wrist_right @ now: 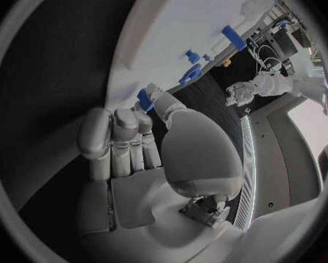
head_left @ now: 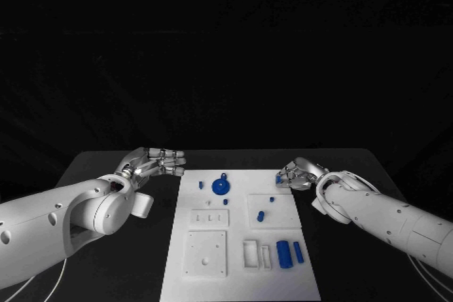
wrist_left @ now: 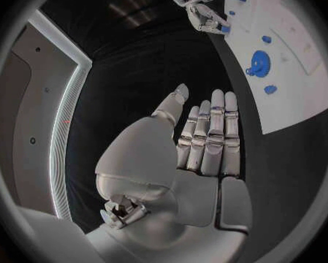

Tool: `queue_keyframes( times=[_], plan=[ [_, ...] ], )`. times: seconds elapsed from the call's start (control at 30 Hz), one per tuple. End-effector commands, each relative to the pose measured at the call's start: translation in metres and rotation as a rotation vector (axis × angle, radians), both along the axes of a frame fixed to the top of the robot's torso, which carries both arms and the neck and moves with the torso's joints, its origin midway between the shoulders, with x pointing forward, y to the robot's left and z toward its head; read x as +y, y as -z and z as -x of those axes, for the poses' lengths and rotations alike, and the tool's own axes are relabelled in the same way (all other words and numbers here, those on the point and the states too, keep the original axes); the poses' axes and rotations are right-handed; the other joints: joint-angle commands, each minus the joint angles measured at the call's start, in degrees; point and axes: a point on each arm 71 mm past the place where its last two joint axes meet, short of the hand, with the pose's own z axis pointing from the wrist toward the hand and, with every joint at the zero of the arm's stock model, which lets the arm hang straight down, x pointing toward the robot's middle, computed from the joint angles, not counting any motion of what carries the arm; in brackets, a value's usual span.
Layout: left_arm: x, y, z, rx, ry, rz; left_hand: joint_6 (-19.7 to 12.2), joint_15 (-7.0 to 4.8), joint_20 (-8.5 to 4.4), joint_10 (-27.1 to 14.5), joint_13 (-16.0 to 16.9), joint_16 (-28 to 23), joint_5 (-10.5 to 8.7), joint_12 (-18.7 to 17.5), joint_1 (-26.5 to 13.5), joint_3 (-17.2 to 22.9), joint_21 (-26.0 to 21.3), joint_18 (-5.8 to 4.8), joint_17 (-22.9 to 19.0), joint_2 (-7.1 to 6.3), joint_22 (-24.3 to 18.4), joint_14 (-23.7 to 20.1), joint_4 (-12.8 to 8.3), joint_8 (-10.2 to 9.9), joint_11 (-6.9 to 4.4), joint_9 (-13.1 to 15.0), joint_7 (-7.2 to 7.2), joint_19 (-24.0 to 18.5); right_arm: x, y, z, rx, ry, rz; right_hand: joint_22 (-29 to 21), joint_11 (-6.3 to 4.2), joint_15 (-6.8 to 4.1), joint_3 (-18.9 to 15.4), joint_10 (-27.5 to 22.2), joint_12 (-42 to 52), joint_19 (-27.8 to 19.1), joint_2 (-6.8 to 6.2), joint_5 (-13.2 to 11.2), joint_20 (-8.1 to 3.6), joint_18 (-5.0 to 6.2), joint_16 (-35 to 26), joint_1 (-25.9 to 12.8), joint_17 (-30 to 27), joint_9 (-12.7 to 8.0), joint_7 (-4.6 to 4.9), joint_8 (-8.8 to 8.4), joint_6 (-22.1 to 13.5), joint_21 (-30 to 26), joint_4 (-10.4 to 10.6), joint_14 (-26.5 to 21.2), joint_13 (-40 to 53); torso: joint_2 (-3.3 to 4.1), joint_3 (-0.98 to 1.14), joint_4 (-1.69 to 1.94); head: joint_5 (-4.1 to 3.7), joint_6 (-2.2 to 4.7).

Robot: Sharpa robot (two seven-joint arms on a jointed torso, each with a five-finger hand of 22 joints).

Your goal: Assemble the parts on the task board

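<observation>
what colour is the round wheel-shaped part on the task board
Blue. The round part shows best in the left wrist view, lying on the white task board.

The task board point(head_left: 241, 276) is laid on the middle of the table point(head_left: 104, 168), with the left hand point(head_left: 156, 162) placed over the table just off the board's far left corner and the right hand point(head_left: 298, 174) at its far right edge. A round part point(head_left: 221, 185) is set near the board's far end. Two long parts point(head_left: 284, 253) are laid side by side near the board's near right corner, beside a raised bracket point(head_left: 252, 254).
</observation>
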Motion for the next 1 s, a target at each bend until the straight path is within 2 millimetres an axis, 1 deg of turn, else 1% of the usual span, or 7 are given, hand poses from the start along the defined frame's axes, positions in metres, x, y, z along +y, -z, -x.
queue_keyframes(
  times=[0.03, 0.23, 0.33, 0.5, 0.67, 0.83, 1.0],
  plan=[
    [-0.003, -0.001, 0.000, -0.001, 0.023, 0.003, -0.19, -0.17, -0.03, -0.04, 0.04, -0.17, 0.09, 0.23, -0.30, -0.36, 0.23, -0.49, -0.09, 0.19, -0.06, -0.11, 0.05, 0.23, -0.12, 0.10, 0.02, -0.51, 0.001, -0.004, 0.001, -0.033, 0.023, -0.012, 8.20, -0.31, -0.34, -0.43, 0.16, 0.35, 1.26, 0.39, 0.59, -0.45, -0.43, 0.37, -0.15, 0.11, 0.40, -0.49, 0.22, 1.32, 0.42, -0.02, -0.02, 0.17, -0.08, -0.05, -0.04, -0.03, 0.06],
    [-0.004, 0.001, 0.000, 0.020, 0.031, -0.022, 0.23, -0.96, -0.64, 1.50, 0.04, 0.93, -0.12, 0.23, -1.14, -0.42, 0.99, -0.50, 0.49, 0.37, 0.25, 1.79, 0.58, 0.25, -0.72, 0.11, -0.23, 0.62, 0.007, -0.015, 0.003, -0.047, 0.037, -0.010, 8.13, -0.43, -0.44, -0.16, 0.08, 0.14, 1.22, 0.65, 0.67, -0.56, -0.44, 0.24, -0.19, 0.12, 0.48, -0.62, 0.16, 1.89, 0.19, -0.18, -0.03, 0.13, -0.17, -0.09, -0.29, -0.04, 0.41],
    [-0.005, 0.004, -0.001, 0.047, 0.037, -0.043, 1.67, -3.00, -2.34, 5.59, 0.07, 5.10, -0.47, 0.31, -2.38, -0.96, 3.59, -0.63, 2.30, 0.50, 1.56, 6.34, 1.60, 0.41, -2.29, 0.18, -0.99, 3.70, 0.014, -0.024, 0.003, -0.046, 0.031, 0.002, 8.12, -0.45, -0.45, -0.17, 0.11, 0.14, 1.22, 0.59, 0.43, -0.58, -0.44, 0.20, -0.28, 0.11, 0.51, -0.68, 0.18, 2.05, 0.13, -0.17, -0.02, 0.15, -0.28, -0.10, -0.44, -0.03, 0.58],
    [-0.011, 0.006, -0.005, 0.104, 0.067, -0.107, 6.66, -6.84, -6.22, 15.89, 0.44, 17.77, -0.86, 0.74, -3.62, -2.10, 10.14, -1.97, 9.56, 0.55, 5.37, 12.18, 3.13, 0.82, -6.22, 0.55, -3.48, 8.31, 0.039, -0.043, 0.005, -0.025, -0.009, 0.050, 8.08, -0.54, -0.51, -0.35, 0.17, 0.14, 1.21, 0.43, -0.31, -0.63, -0.46, 0.07, -0.61, 0.07, 0.54, -0.86, 0.15, 2.32, -0.02, 0.37, -0.02, 0.21, -0.80, -0.05, -0.89, 0.48, 0.79],
    [-0.023, 0.004, -0.012, 0.129, 0.121, -0.188, 9.91, -9.05, -9.02, 22.30, 1.19, 35.36, -0.76, 1.75, -4.95, -3.98, 17.87, -3.09, 21.08, 0.58, 10.65, 8.64, 6.04, 0.29, -8.22, 1.19, -5.01, 8.89, 0.067, -0.059, 0.010, -0.015, -0.047, 0.101, 8.13, -0.61, -0.58, -0.28, 0.51, 0.45, 1.28, 0.31, -0.35, -0.72, -0.53, 0.17, -0.49, 0.27, 0.59, -1.02, 0.17, 2.65, 0.12, 1.06, 0.05, 0.53, -1.56, -0.08, -1.27, 1.34, 0.53],
    [-0.037, 0.003, -0.017, 0.153, 0.168, -0.260, 12.00, -10.96, -10.97, 22.54, 7.23, 50.49, 0.31, 14.89, -6.35, -6.53, 26.90, -2.84, 28.61, -0.18, 17.15, 7.24, 9.35, 0.44, -10.31, 3.18, -6.18, 8.28, 0.093, -0.070, 0.015, -0.013, -0.078, 0.129, 8.13, -0.61, -0.60, -0.11, 0.51, 0.41, 1.28, 0.25, -0.16, -0.73, -0.55, 0.16, -0.42, 0.31, 0.59, -1.00, 0.15, 2.65, 0.12, 1.17, 0.05, 0.54, -2.08, -0.18, -1.46, 2.33, 0.36],
    [-0.050, 0.006, -0.021, 0.184, 0.199, -0.312, 11.29, -11.19, -11.11, 22.59, 9.48, 55.59, 2.60, 17.91, -8.73, -7.13, 29.88, -2.51, 28.76, -1.13, 20.38, 6.19, 12.64, 0.31, -10.42, 6.54, -6.49, 6.75, 0.118, -0.072, 0.022, -0.007, -0.112, 0.139, 8.11, -0.61, -0.60, 0.07, 0.42, 0.26, 1.27, 0.14, 0.62, -0.75, -0.56, 0.08, -0.46, 0.31, 0.59, -0.99, 0.16, 2.64, 0.03, 1.28, 0.05, 0.51, -2.56, -0.28, -1.54, 3.08, -0.14]
  ],
)
